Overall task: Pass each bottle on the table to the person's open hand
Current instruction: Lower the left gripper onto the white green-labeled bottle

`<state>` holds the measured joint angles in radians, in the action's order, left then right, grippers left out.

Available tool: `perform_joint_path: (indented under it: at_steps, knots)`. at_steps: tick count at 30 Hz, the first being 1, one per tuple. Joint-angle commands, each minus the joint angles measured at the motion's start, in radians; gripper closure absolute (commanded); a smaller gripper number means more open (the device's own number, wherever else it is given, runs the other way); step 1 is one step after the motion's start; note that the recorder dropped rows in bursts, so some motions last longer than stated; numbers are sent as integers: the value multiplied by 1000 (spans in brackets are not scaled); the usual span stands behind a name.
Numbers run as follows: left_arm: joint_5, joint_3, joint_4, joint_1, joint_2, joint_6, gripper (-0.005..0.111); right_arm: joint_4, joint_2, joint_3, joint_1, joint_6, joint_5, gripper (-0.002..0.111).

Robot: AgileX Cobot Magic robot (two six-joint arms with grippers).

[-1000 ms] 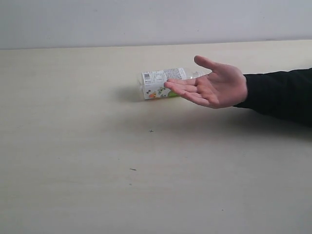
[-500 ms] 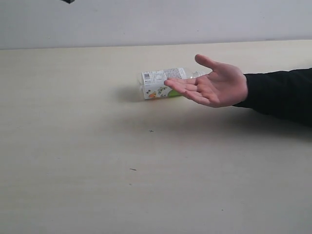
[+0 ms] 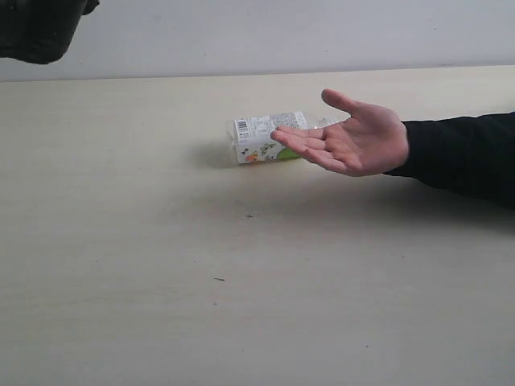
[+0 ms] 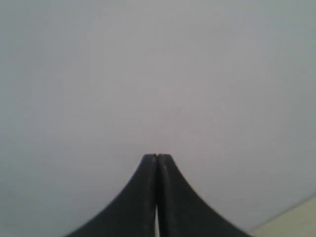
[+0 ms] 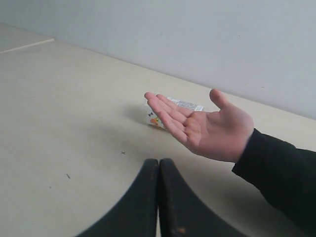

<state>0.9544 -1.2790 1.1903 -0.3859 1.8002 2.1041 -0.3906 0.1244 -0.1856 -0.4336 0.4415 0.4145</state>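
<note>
A single bottle (image 3: 257,138) lies on its side on the beige table (image 3: 241,281); it is squarish, with a white label and fruit print. The other bottles are out of view. The person's open hand (image 3: 354,145) hovers palm up just in front of it, hiding its neck end, on an arm in a black sleeve. My left gripper (image 4: 157,156) is shut with nothing in it and faces the pale wall, high up. My right gripper (image 5: 159,160) is also shut and empty, above the table, short of the open hand (image 5: 212,131) and the bottle (image 5: 152,115).
A black part of my left arm (image 3: 40,28) hangs at the top left corner of the exterior view, far above the table. The black sleeve (image 3: 467,157) stretches in from the right edge. A pale wall stands behind the table's far edge.
A black part of my left arm has come into the exterior view's top left corner and grown larger. The hand and the bottle have stayed put.
</note>
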Motion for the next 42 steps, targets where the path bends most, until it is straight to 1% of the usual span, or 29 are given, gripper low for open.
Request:
perform_joint_path:
  at_steps: [1, 2, 4, 5, 9, 10, 12, 13, 14, 15, 16, 17, 19, 21, 22, 24, 25, 26, 28, 29, 32, 35, 37, 38, 42]
  knots:
    - [-315, -77, 453, 58, -19, -4, 107, 1, 3, 3, 3, 0, -11, 108]
    - [-404, -81, 554, 76, -27, -4, 107, 1, 3, 3, 3, 0, -11, 108]
    - [-607, -54, 554, 118, -49, -49, 107, 1, 3, 3, 3, 0, -11, 108]
    - [-682, -41, 554, 129, -61, -65, 107, 1, 3, 3, 3, 0, -11, 108]
    - [-1087, -26, 554, 189, -91, -220, 107, 1, 3, 3, 3, 0, -11, 108]
    - [-1294, -25, 554, 223, -93, -247, 107, 1, 3, 3, 3, 0, -11, 108]
    - [-1622, -25, 554, 284, -82, -251, 107, 1, 3, 3, 3, 0, -11, 108]
    - [-1839, -32, 530, 317, -71, -251, 107, 1, 3, 3, 3, 0, -11, 108]
    - [-1959, -43, 479, 347, -58, -264, 107, 1, 3, 3, 3, 0, -11, 108]
    - [-2056, -65, 395, 373, -43, -302, 107, 1, 3, 3, 3, 0, -11, 108]
    - [-2083, -94, 289, 391, -30, -392, 107, 1, 3, 3, 3, 0, -11, 108]
    - [-2068, -120, 185, 398, -20, -494, 107, 1, 3, 3, 3, 0, -11, 108]
    - [-1974, -183, -151, 392, 4, -763, 107, 1, 3, 3, 3, 0, -11, 108]
    - [-1903, -226, -493, 359, 20, -989, 107, 1, 3, 3, 3, 0, -11, 108]
    - [-1858, -236, -628, 337, 25, -1068, 107, 1, 3, 3, 3, 0, -11, 108]
    - [-1770, -238, -799, 283, 25, -1182, 107, 1, 3, 3, 3, 0, -11, 108]
    - [-1725, -238, -861, 252, 25, -1241, 107, 1, 3, 3, 3, 0, -11, 108]
    - [-1698, -238, -896, 226, 27, -1281, 107, 1, 3, 3, 3, 0, -11, 108]
    - [-1654, -241, -962, 152, 34, -1293, 107, 1, 3, 3, 3, 0, -11, 108]
    - [-1656, -255, -1004, 116, 45, -1284, 107, 1, 3, 3, 3, 0, -11, 108]
    - [-1700, -325, -1117, 41, 104, -1300, 107, 1, 3, 3, 3, 0, -11, 108]
    - [-1763, -408, -1112, 5, 178, -1222, 107, 1, 3, 3, 3, 0, -9, 108]
    - [-1796, -444, -1094, -13, 228, -1151, 107, 1, 3, 3, 3, 0, 2, 108]
    - [-1802, -459, -1091, -21, 252, -1145, 107, 1, 3, 3, 3, 0, 2, 108]
    - [-1728, -489, -1091, -32, 322, -1165, 107, 1, 3, 3, 3, 0, 2, 108]
